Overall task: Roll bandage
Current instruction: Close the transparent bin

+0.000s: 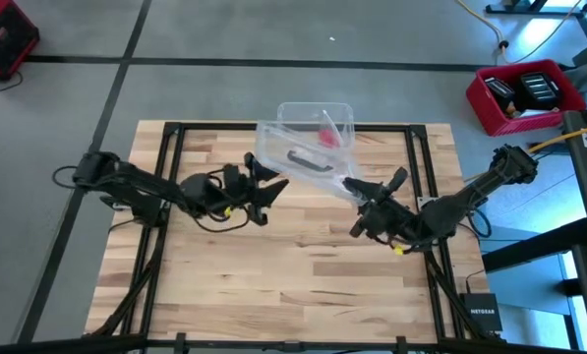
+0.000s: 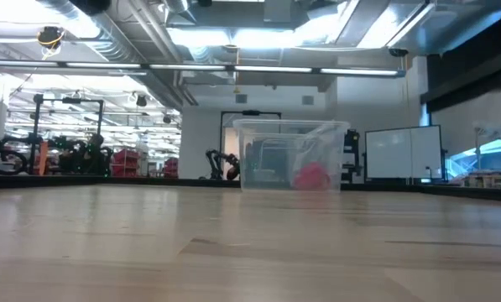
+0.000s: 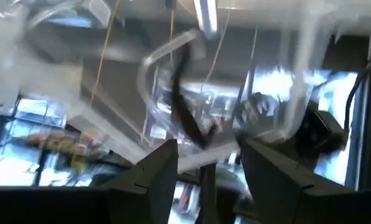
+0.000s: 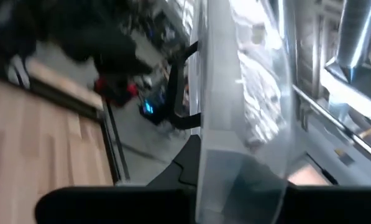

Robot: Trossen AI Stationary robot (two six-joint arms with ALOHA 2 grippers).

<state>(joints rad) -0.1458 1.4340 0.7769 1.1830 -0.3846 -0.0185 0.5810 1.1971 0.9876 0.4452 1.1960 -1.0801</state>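
Note:
The bandage (image 1: pixel 327 136) is a small red lump lying on the bottom of a clear plastic box (image 1: pixel 315 108) at the table's far middle. The low view shows the bandage (image 2: pixel 311 176) through the box's wall (image 2: pixel 258 159). The box's clear lid (image 1: pixel 298 147), with a dark handle (image 1: pixel 308 161), hangs tilted over the table in front of the box. My right gripper (image 1: pixel 357 189) is shut on the lid's right end. My left gripper (image 1: pixel 270 185) stands open close to the lid's left end, with nothing between its fingers (image 3: pixel 157 171). My right gripper pinches the lid's edge (image 4: pixel 235 165) between its two fingers, at the end nearest the table's right side. The fingers come roughly level from the right. The lid is lifted clear of the table, tilted, with its dark handle (image 4: pixel 176 81) facing away from the box.
A black frame runs along the table's edges (image 1: pixel 165 147). A red crate (image 1: pixel 524 93) stands on the floor at the far right and a small black device (image 1: pixel 485 315) at the near right. The near half of the wooden table top (image 1: pixel 293 285) is bare.

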